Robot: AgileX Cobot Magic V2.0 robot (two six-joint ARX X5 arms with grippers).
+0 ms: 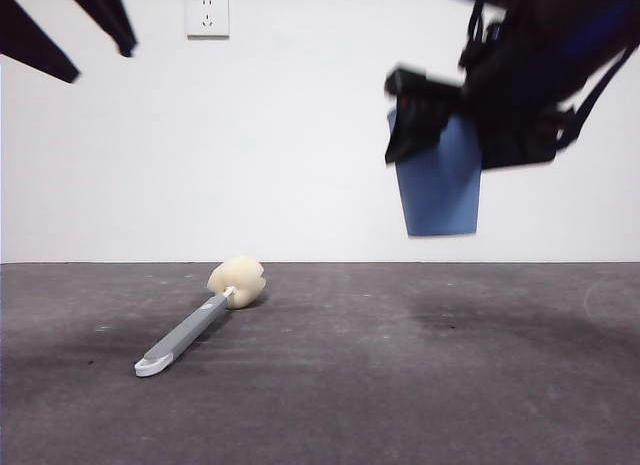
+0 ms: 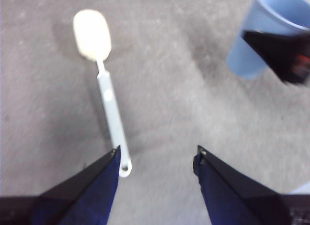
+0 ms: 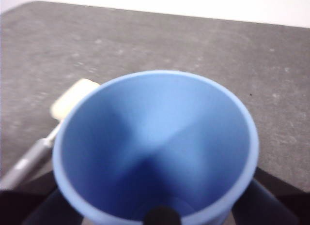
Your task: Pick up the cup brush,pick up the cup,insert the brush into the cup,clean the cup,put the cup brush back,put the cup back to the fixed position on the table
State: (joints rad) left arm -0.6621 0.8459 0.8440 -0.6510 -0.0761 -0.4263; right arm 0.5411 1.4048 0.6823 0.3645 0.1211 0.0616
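The cup brush (image 1: 200,325) lies flat on the table (image 1: 420,385) left of centre, its cream sponge head towards the wall and its white looped tip towards me. My left gripper (image 1: 100,63) hangs open and empty high at the top left; in its wrist view the gripper (image 2: 157,152) is above the brush (image 2: 109,99), whose handle end is near one jaw. My right gripper (image 1: 445,125) is shut on the light blue cup (image 1: 440,190) and holds it upright, well above the table at the right. The cup (image 3: 155,138) fills the right wrist view and looks empty; it also shows in the left wrist view (image 2: 252,41).
A white wall socket (image 1: 207,14) is on the pale wall behind the table. The brush (image 3: 43,142) shows beside the cup in the right wrist view. Bare dark grey table lies below the raised cup.
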